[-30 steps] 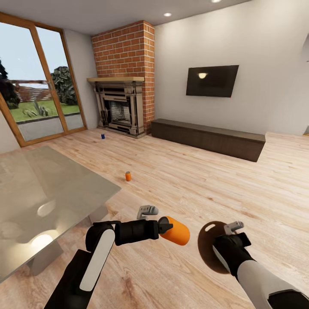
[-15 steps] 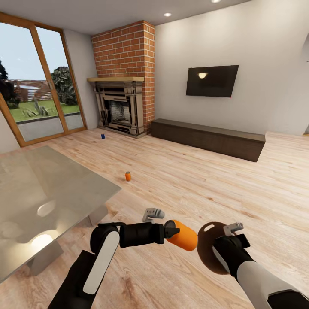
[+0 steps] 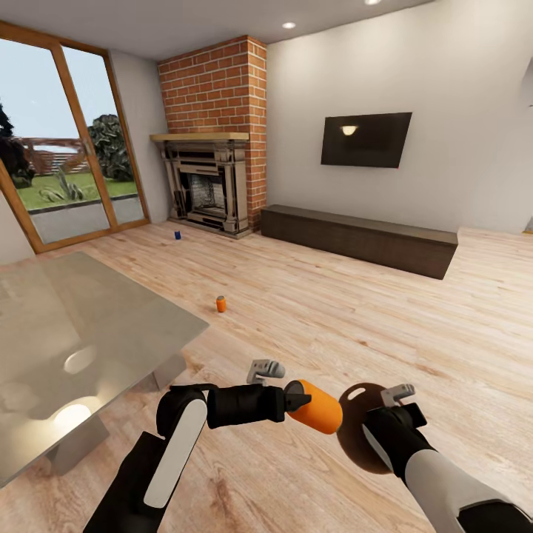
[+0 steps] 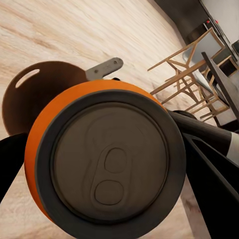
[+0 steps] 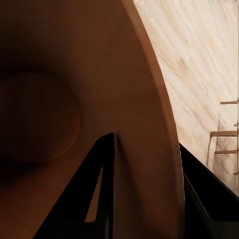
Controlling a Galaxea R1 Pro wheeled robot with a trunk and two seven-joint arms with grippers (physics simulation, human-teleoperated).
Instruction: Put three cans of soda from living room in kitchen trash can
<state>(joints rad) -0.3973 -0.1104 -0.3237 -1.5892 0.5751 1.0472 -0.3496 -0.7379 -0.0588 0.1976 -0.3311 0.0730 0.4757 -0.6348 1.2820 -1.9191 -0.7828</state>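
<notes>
Left claw [image 3: 296, 396] clenched on an orange can [image 3: 316, 406], held sideways in the air with its far end just at the mouth of the trash can [image 3: 363, 444]. Right claw [image 5: 144, 174] pinches that bin's rim, wall between the fingers. The can is bright orange with a grey lid and pull tab, probably light, rigid and slick; mid-body grip suits it. On the floor: second orange can [image 3: 220, 303], and a blue can [image 3: 178, 235] near the fireplace [image 3: 207, 189].

A home living room is shown: a red brick chimney [image 3: 220, 111] rises over an ornate fireplace [image 3: 206, 189], with a black wall TV [image 3: 366, 139] and a long low bench [image 3: 360, 238] beside it, on light wood floor [image 3: 355, 326].
</notes>
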